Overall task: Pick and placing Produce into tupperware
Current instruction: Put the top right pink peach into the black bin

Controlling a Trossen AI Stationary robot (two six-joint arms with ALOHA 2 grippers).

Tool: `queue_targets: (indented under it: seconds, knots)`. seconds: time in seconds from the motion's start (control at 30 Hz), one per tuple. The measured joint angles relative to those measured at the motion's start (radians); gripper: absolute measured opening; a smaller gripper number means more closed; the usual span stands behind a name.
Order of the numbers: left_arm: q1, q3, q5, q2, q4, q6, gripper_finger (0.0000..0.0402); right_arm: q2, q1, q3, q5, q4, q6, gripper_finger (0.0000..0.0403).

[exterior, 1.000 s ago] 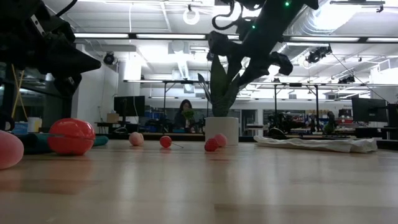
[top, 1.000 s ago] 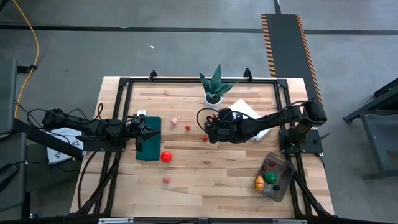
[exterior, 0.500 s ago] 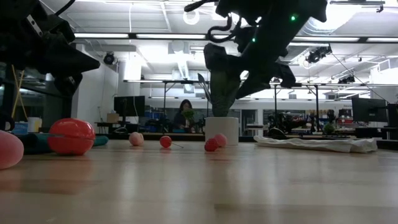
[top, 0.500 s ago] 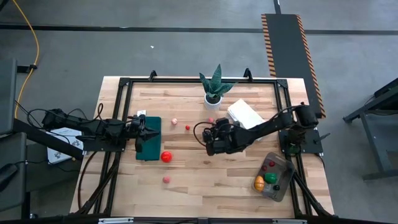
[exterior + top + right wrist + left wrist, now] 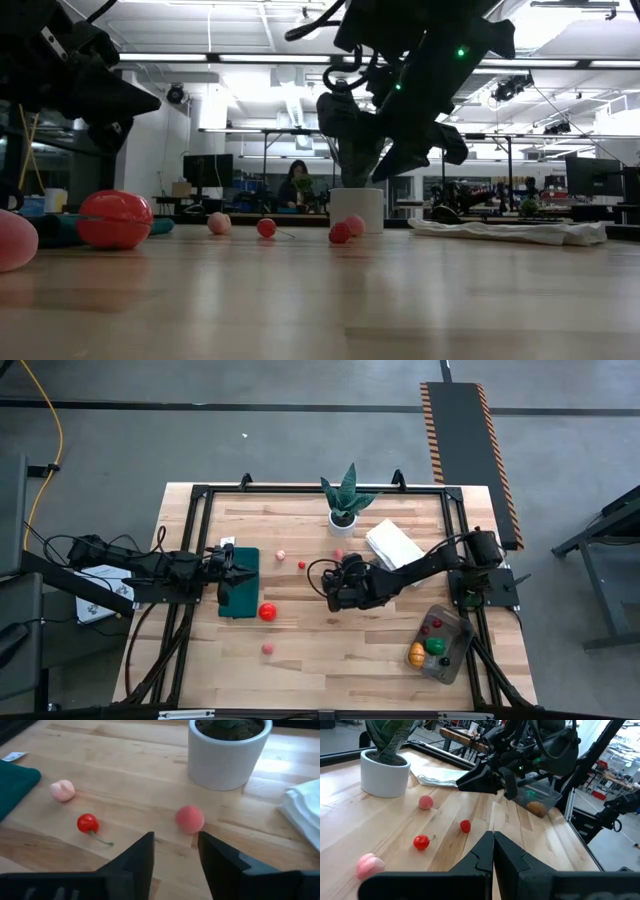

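From above, our right gripper (image 5: 333, 592) hangs mid-table near a small red berry (image 5: 330, 583), well apart from the tupperware (image 5: 440, 643) at the right front corner, which already holds some produce. The left gripper (image 5: 232, 572) waits over the green mat (image 5: 243, 595).

Low down, the berry (image 5: 340, 233) lies beside the white pot (image 5: 358, 209).

The left wrist shows our fingers (image 5: 507, 855) pressed together.

The right wrist shows fingers (image 5: 137, 857) apart and empty, a pink fruit (image 5: 189, 818) beyond. We judge this the approach; next comes lowering around one piece.
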Motion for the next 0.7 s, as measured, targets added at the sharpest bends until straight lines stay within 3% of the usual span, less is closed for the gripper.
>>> queue_targets:
  seconds: [0.3,0.7]
  knots:
    - [0.0,0.0,0.001,0.0,0.0,0.034,0.0001,0.0,-0.014,0.0,-0.019,0.033,0.0,0.0233]
    - [0.0,0.0,0.002,0.0,0.001,0.052,0.0001,0.0,-0.047,0.0,-0.039,0.051,0.074,0.0229]
